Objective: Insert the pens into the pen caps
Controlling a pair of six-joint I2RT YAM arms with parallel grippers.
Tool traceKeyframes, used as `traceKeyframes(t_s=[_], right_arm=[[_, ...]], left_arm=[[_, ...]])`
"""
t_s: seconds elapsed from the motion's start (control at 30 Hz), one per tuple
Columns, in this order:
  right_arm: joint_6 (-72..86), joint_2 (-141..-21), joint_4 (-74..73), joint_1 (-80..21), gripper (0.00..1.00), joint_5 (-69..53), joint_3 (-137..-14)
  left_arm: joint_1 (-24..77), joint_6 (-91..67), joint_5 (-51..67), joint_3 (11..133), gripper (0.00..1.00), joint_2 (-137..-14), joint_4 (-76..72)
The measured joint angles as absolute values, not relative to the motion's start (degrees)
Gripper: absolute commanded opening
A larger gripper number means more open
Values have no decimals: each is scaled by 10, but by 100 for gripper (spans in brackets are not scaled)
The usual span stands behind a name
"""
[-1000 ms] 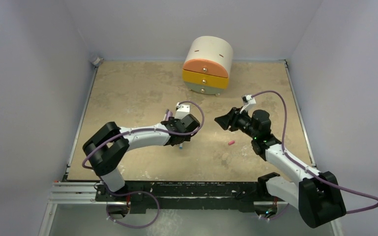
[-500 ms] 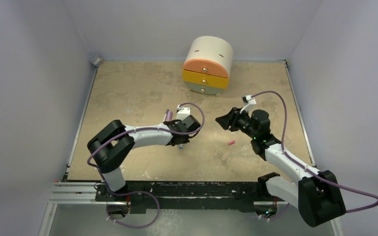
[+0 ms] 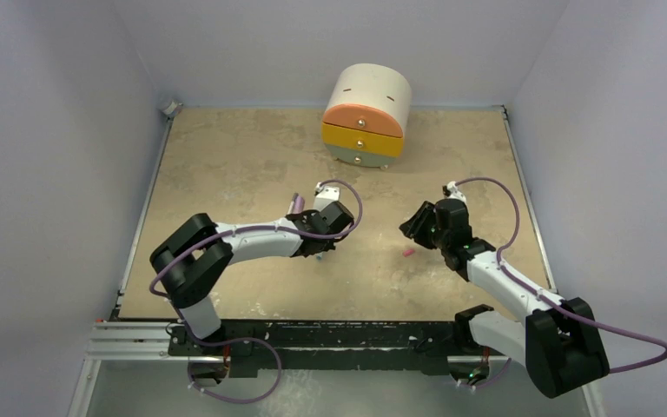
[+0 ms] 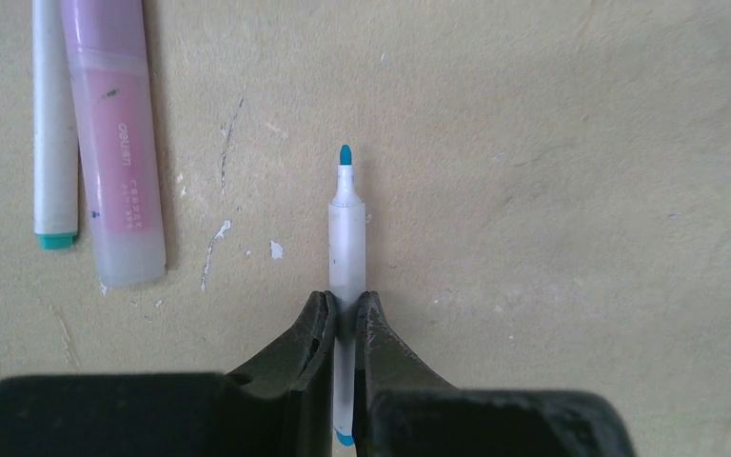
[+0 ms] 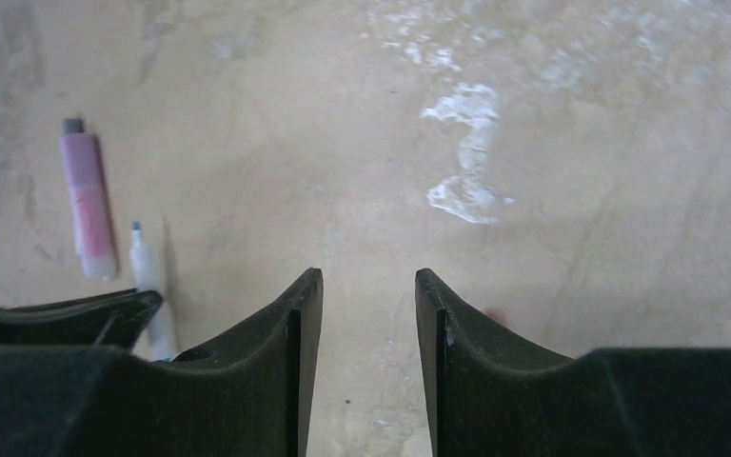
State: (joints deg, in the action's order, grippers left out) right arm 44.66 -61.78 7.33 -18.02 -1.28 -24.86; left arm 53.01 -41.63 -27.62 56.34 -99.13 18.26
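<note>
Early stage: no pen capped. Left claw (image 4: 345, 319) clamped on slim white teal-tipped pen (image 4: 346, 238), centre frame, flat on tan table (image 4: 581, 190). Right claw (image 5: 369, 286) apart, empty, near tiny reddish-pink cap (image 3: 408, 253), right of centre. Thick pink pen (image 4: 114, 143) and second white pen (image 4: 53, 114) lie free, upper left.

— What's at the back of the desk (image 3: 243, 156)?
— I see a small rounded drawer chest (image 3: 366, 117), white on top, with orange, yellow and pale green drawers.
— Anything nearer?
— White scuffs (image 5: 466, 181) on the tan surface.
</note>
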Motion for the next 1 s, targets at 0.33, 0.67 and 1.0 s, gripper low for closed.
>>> traceKeyframes(t_s=[0.33,0.67,1.0], right_arm=[[441,-547,56,-180,36,-27,-241],[414,-481,233,-188,52,-183,-298],[399,-541,263,-221,52,-212,-329]], left_arm=[[517,-327,-178,479,0,-830,-64],[469,-289,104,383,0,-785,-300],[471,-287,176,378,0,-783,-396]])
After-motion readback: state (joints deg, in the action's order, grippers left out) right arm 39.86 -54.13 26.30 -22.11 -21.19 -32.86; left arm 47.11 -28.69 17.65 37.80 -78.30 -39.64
